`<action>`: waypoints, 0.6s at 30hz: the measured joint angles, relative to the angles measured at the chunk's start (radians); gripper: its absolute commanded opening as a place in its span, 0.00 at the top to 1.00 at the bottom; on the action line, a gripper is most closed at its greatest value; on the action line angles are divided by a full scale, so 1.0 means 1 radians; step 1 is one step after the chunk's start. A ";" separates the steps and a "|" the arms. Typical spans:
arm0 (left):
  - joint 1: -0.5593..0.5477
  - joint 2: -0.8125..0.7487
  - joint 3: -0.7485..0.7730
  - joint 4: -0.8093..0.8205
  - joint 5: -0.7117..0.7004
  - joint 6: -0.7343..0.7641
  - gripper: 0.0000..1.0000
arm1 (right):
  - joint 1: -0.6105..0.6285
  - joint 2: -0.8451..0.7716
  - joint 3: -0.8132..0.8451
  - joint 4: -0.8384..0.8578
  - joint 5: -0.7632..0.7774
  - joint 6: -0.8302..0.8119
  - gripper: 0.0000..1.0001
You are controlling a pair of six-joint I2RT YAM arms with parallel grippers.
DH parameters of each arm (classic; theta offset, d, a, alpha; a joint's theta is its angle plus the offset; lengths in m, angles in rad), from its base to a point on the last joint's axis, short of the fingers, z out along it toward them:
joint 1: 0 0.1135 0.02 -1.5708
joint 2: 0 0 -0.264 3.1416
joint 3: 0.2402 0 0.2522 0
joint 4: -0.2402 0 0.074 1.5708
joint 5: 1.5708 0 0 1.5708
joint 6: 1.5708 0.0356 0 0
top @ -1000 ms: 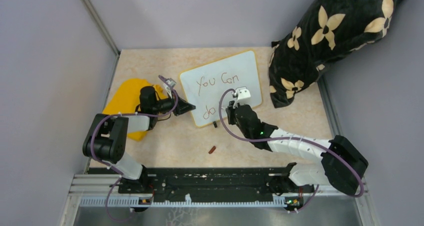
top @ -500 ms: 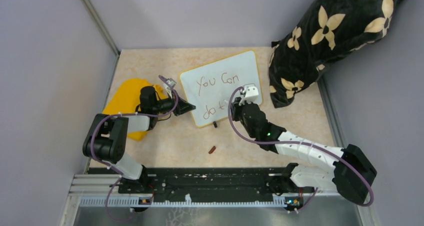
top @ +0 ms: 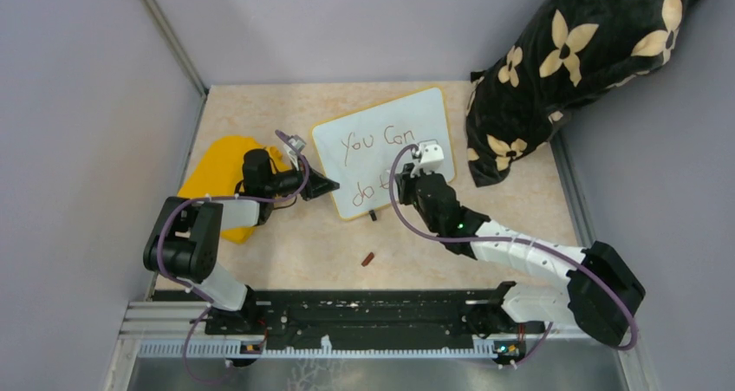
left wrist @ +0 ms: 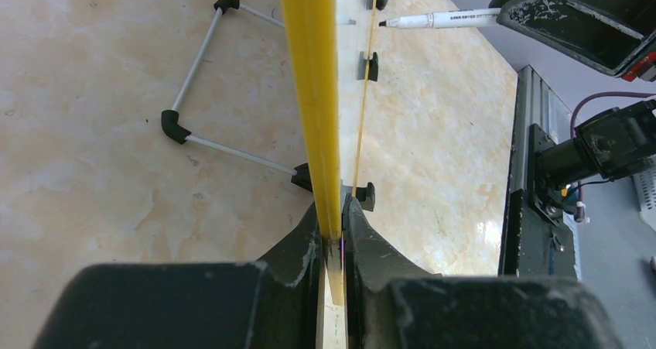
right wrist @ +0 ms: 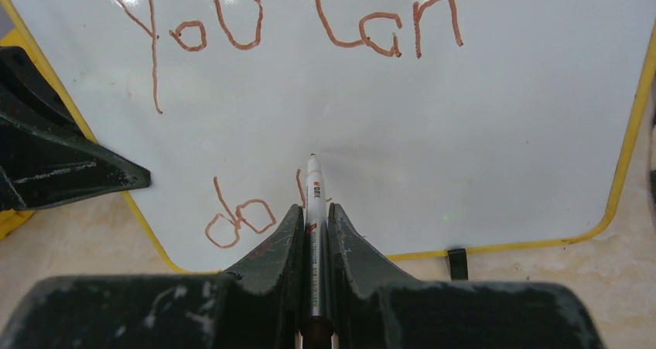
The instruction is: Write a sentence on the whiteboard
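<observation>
One small reddish-brown piece lay low in the top view on the beige counter. Above it were two hands. The right hand clenched one white marker pen, its tip just off the single white, yellow-rimmed whiteboard at centre. The left hand pinched the board's yellow edge. Two lines of reddish-brown handwriting read clearly only from the right wrist. Only the left wrist view showed the grey wire stand.

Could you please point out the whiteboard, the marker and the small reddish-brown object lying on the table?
whiteboard [top: 425, 114]: top external view, bare white surface near its far right corner.
marker [right wrist: 313, 185]: right wrist view, white barrel just behind the tip.
small reddish-brown object [top: 368, 258]: top external view, its middle.
</observation>
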 measured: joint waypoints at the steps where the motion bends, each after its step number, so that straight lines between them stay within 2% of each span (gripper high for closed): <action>1: 0.000 0.000 0.000 0.000 0.000 0.000 1.00 | -0.006 0.003 0.002 0.007 -0.002 0.000 1.00; 18: -0.002 0.000 0.005 -0.009 -0.004 0.007 1.00 | -0.032 0.048 0.020 0.022 -0.014 0.003 1.00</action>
